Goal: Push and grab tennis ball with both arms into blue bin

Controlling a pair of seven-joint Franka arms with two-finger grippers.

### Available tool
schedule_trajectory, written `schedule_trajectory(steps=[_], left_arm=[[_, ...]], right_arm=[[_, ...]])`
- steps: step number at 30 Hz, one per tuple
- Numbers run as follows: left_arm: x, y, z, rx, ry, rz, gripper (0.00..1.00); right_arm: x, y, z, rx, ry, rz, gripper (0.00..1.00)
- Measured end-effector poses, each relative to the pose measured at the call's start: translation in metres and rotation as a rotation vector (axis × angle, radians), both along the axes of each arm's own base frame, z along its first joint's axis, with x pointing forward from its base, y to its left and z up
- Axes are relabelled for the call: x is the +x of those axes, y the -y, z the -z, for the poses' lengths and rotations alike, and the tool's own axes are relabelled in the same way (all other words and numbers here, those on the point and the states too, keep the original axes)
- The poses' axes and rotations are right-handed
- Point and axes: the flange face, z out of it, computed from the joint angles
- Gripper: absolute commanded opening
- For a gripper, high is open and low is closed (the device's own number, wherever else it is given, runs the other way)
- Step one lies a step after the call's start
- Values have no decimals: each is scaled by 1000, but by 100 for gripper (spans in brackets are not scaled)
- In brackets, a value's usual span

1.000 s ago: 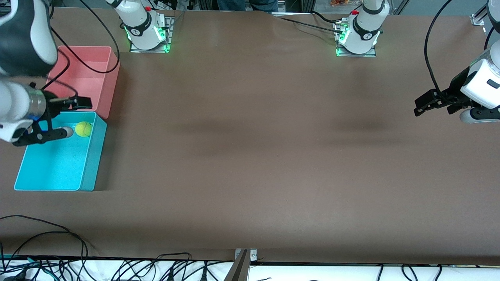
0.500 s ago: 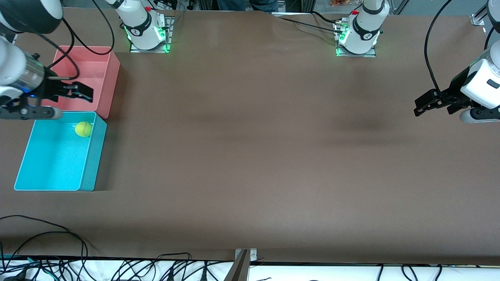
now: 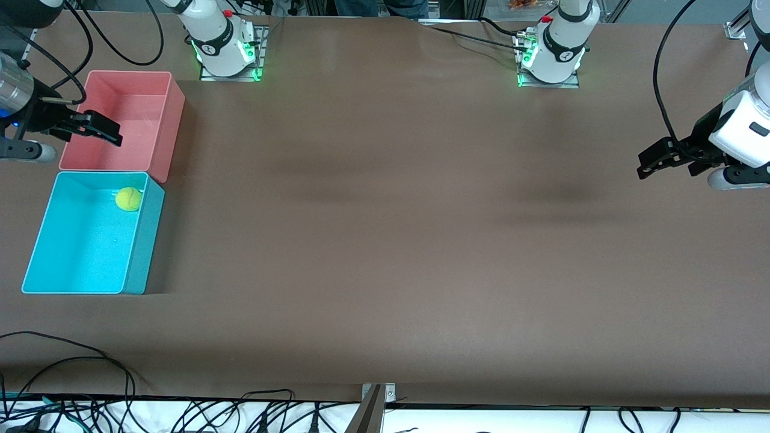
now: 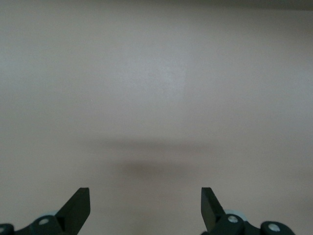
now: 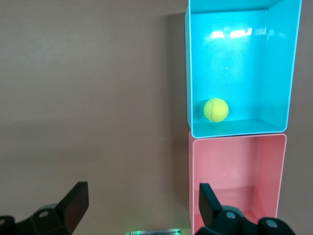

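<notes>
Resting in our blue bin (image 3: 84, 264), the tennis ball (image 3: 128, 199) sits off to one side of our right end effector (image 3: 72, 135), spread wide and empty; left end effector (image 3: 665, 159) waits wide.

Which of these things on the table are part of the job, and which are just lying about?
Part of the job:
- tennis ball, lying in the blue bin
- blue bin
- right hand, open, over the pink bin's edge
- left hand, open, waiting over bare table at its own end

Just lying about:
- pink bin, nothing in it, beside the blue bin
- cables along the table's near edge
</notes>
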Motion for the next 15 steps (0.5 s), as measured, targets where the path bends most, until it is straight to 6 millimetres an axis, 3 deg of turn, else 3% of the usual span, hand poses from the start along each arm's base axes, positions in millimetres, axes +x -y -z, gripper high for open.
schedule_trajectory(steps=[15], left_arm=[[0, 0, 0, 0, 0, 0, 100]], right_arm=[[-2, -6, 1, 1, -13, -20, 100]])
